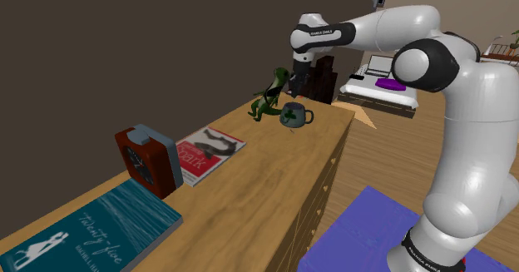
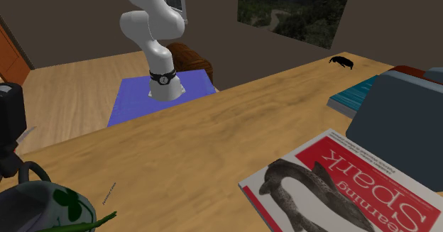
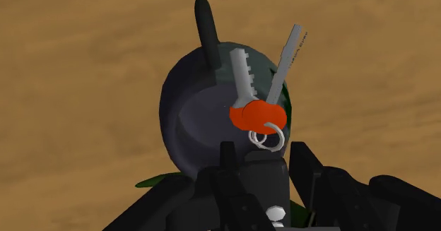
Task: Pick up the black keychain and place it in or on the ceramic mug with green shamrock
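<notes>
- I saw the gripper (image 1: 297, 81) in the upper middle of the shoulder view, hanging directly above the mug (image 1: 295, 115).
- Its jaws were pinched on the dark fob of the black keychain (image 3: 259, 115). Two silver keys with orange heads and a wire ring hung from it over the mug's open mouth. I could not tell whether they touched the mug.
- The mug was dark grey with a green shamrock. It stood upright on the wooden top (image 1: 274, 179), just beside a green figure (image 1: 268, 97).
- Toward the shoulder view's lower left lay a red-and-white magazine (image 1: 210, 151), then a red and grey box (image 1: 150, 158), then a teal book (image 1: 91, 233).
- A purple pad (image 1: 366, 229) lay beneath the arm's base at the lower right.
</notes>
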You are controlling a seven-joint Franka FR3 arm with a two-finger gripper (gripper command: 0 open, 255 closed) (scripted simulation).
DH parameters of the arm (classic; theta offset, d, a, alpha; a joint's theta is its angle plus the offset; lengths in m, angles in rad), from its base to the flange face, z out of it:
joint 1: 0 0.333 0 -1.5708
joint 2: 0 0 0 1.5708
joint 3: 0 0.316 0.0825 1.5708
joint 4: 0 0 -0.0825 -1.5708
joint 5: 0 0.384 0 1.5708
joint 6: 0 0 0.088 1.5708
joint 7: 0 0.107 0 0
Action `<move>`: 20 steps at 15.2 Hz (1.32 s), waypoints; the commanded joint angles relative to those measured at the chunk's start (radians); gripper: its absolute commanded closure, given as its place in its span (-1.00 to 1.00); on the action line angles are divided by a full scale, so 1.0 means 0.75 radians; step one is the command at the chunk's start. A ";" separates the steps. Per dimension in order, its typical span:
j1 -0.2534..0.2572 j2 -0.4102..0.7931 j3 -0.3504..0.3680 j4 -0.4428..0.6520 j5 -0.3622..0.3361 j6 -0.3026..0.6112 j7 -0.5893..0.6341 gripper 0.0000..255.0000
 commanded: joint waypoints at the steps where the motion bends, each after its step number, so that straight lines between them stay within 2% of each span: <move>1: -0.001 0.008 0.000 -0.024 0.000 0.033 -0.002 1.00; 10: -0.001 0.027 0.000 -0.157 0.000 0.185 -0.004 1.00; 18: -0.001 0.029 0.000 -0.162 0.000 0.191 -0.004 1.00; 19: -0.001 0.029 0.000 -0.162 0.000 0.191 -0.003 -1.00; 20: -0.001 0.029 0.000 -0.161 0.000 0.191 -0.003 -1.00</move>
